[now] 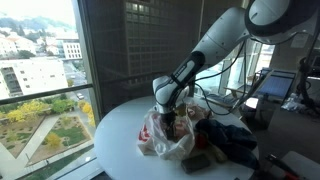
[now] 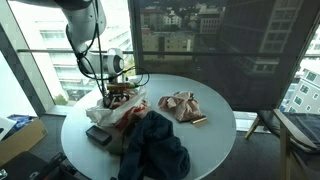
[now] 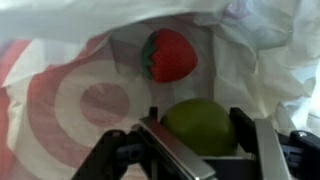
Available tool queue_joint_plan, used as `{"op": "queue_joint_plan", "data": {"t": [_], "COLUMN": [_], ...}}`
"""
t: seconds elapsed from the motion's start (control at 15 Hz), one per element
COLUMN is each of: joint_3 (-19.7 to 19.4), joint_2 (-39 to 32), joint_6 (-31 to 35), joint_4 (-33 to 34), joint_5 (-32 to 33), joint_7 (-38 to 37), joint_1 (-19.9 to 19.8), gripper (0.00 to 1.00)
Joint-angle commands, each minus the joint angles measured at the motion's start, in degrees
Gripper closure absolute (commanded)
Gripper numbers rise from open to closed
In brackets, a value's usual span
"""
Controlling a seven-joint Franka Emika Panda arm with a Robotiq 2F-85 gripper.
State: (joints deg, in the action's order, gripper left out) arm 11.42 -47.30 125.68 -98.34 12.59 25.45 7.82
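Note:
In the wrist view my gripper (image 3: 196, 118) reaches into a white plastic bag (image 3: 60, 100) printed with a red ring logo. A round green fruit (image 3: 200, 128) sits between the two fingers, and both pads press against its sides. A red strawberry-like fruit (image 3: 170, 55) lies deeper in the bag, apart from the fingers. In both exterior views the gripper (image 1: 170, 108) (image 2: 120, 88) points down into the bag (image 1: 165, 138) (image 2: 112, 112) on the round white table (image 1: 115, 130) (image 2: 215, 140).
A dark blue cloth (image 2: 155, 145) (image 1: 232, 140) lies heaped beside the bag. A crumpled pinkish cloth (image 2: 180, 105) rests near the table's middle. Tall windows (image 1: 40, 70) stand close behind the table. A desk with a monitor (image 1: 275, 85) stands beyond it.

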Motion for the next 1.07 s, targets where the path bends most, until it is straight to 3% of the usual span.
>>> {"op": "queue_joint_plan", "data": {"t": [0.0,0.53,0.87,1.0], "joint_3": [-1.0,-3.8,-3.1,-4.3], "joint_2": [3.7,16.1,28.3,32.6], "joint_6": [-2.3,-2.4,-13.4,-12.7], "joint_4": [-2.2,-8.0,-15.7,-20.1], "joint_5": [-0.4,-0.4,-9.6,-13.6], "joint_7": [-4.7,-18.5,-24.5,-25.3], "joint_1": [1.0,2.5,-0.1,-2.3], "gripper": [0.53,0.53,0.53,0.53]}}
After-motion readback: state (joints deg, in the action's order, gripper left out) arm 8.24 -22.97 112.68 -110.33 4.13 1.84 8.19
